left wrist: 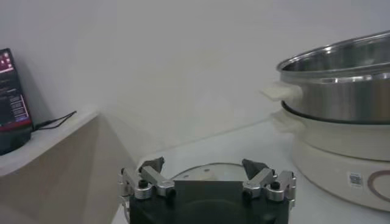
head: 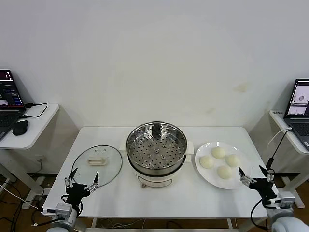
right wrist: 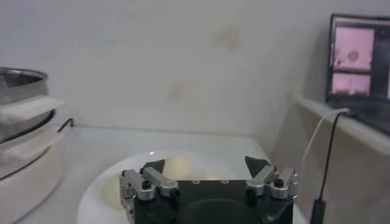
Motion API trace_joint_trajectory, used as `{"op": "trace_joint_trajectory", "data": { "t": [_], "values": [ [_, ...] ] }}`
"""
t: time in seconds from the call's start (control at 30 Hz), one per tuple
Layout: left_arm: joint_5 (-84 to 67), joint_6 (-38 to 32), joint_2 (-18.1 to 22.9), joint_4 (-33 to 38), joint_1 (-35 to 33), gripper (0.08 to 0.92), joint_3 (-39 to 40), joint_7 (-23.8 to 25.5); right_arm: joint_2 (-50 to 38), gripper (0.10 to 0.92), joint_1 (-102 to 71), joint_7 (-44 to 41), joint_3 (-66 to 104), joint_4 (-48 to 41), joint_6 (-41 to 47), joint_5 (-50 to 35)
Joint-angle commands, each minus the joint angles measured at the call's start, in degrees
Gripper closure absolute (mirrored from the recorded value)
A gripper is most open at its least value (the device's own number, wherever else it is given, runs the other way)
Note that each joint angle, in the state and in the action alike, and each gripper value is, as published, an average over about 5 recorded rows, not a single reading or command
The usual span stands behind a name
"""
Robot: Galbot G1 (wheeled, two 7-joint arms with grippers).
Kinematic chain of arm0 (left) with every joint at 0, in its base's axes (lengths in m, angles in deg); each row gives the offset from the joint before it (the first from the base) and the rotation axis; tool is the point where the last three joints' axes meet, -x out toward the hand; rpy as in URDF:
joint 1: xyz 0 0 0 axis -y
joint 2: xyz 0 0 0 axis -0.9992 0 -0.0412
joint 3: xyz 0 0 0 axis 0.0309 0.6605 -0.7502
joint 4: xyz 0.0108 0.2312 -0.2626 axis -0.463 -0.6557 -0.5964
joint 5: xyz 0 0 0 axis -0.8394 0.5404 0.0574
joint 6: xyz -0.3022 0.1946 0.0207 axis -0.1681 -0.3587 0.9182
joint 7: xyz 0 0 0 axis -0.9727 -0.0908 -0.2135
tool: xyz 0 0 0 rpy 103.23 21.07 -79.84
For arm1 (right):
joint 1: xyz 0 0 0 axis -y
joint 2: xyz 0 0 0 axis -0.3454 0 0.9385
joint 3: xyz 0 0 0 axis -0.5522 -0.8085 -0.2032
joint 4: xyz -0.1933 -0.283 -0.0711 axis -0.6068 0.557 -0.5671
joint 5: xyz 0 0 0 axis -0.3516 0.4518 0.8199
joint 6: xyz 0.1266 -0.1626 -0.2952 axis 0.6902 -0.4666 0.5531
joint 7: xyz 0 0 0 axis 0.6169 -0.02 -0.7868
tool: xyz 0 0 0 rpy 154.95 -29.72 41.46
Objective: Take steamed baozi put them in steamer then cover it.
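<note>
Nothing is done yet: four baozi (head: 220, 162) sit on a plate (head: 203, 171) near the surface's right edge, steamer (head: 156, 153) empty at centre, cover (head: 96, 164) left, both end effectors (head: 82, 182) (head: 255, 177) wide open, empty, at the front corners.

The right wrist view's edge cuts the steamer (right wrist: 21, 140); the right hand (right wrist: 206, 167) hides most of the plate (right wrist: 91, 198) and its baozi (right wrist: 177, 167).

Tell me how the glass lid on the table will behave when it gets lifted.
The glass lid lies flat, so its smooth rim is probably slippery; the bar handle looks the safer hold. Being glass with a metal rim, it is likely stiff, fairly heavy and breakable if dropped.
</note>
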Motion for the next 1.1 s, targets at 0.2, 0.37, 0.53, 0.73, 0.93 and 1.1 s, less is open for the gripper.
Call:
{"op": "trace_joint_trajectory", "data": {
  "t": [0.2,0.37,0.53,0.73,0.93,1.1],
  "values": [
    [1.6,0.2,0.2,2.8,-1.8,0.177,1.2,0.0,-18.3,0.203,15.4,-9.6,-1.1,-3.2,8.7,12.9],
    [2.6,0.3,0.7,3.2,-2.5,0.177,1.2,-0.2,-28.3,0.203,24.4,-23.3,-5.6,-9.3,8.5,20.5],
    [3.0,0.1,1.4,4.0,-3.1,0.177,1.1,-0.2,-32.8,0.203,36.1,-42.3,-12.6,-14.6,6.3,32.2],
    [3.4,0.0,2.5,5.5,-3.8,0.177,0.8,-0.1,-32.5,0.203,54.1,-65.3,-25.8,-22.3,1.3,44.0],
    [3.8,0.0,3.2,6.4,-4.4,0.177,0.2,0.0,-28.4,0.203,68.0,-69.6,-42.3,-30.0,-2.7,50.4],
    [4.1,-0.1,3.8,6.5,-4.8,0.177,-0.1,0.0,-21.9,0.203,75.6,-69.6,-51.2,-37.7,-5.0,53.5]
  ]
}}
